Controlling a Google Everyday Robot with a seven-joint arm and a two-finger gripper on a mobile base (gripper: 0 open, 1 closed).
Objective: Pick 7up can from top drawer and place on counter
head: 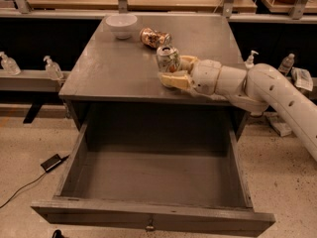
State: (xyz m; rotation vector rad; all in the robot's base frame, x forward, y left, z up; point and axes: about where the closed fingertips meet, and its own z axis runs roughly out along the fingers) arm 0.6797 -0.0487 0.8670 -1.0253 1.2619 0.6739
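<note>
The 7up can (168, 57), silver-white with green patches, stands upright on the grey counter (114, 68), right of the middle. My gripper (172, 68) reaches in from the right, level with the counter. Its cream fingers (174, 80) sit on either side of the can, opening. The top drawer (148, 214) is pulled wide open below the counter and its grey box holds nothing. A small metal knob (148, 227) is at its front centre.
A white bowl (121, 25) and a brown-gold patterned can (154, 37) lying on its side sit at the back of the counter. Small bottles (52, 67) stand on side ledges at left and at right (251, 59). A black device with a cable (51, 162) lies on the floor at left.
</note>
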